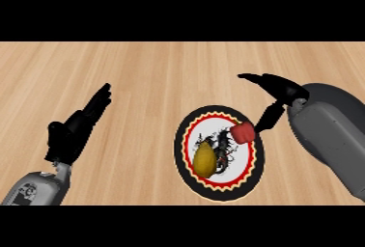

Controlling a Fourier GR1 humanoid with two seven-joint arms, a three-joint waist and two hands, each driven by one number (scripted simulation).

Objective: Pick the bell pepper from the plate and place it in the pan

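Two forearms, both smooth grey casings, rounded and glossy. Right forearm [329, 140] bulky and broad, plain surface, a lighter grey panel toward the wrist. Left forearm [32, 189] slimmer in view, with small dark markings and a pale collar where it meets the wrist. Left robot hand [71, 132] matte black all over, long slender fingers. Right robot hand [279, 94] same black, thin fingers and a separate thumb, joined to the grey casing by a short dark wrist section.

The red bell pepper [244, 131] sits near the upper right rim of the black-rimmed, red-and-white patterned plate [187, 144].
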